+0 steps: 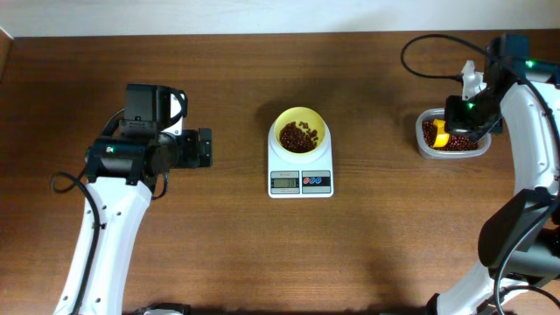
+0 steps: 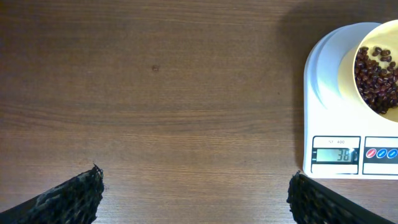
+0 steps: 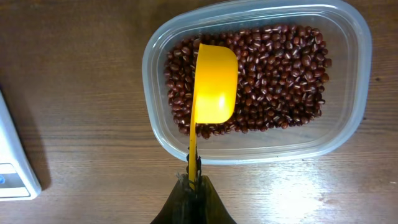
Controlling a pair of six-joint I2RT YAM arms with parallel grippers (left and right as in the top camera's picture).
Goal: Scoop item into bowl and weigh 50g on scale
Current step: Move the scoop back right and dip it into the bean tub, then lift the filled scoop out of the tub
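Note:
The pale-yellow bowl (image 1: pixel 300 132) stands on the white scale (image 1: pixel 300 171) at the table's middle and holds some dark red-brown beans (image 1: pixel 297 138). In the left wrist view the scale (image 2: pixel 329 81) and bowl (image 2: pixel 378 68) are at the right edge; the display (image 2: pixel 336 155) reads about 36. My right gripper (image 3: pixel 194 177) is shut on the handle of a yellow scoop (image 3: pixel 214 84), whose cup is turned on its side over the beans (image 3: pixel 280 74) in the clear container (image 3: pixel 354 118). My left gripper (image 2: pixel 196 193) is open and empty, left of the scale.
The clear container (image 1: pixel 426 145) sits at the right of the table, beside the right arm. Bare wooden tabletop lies between the left arm (image 1: pixel 131 157) and the scale.

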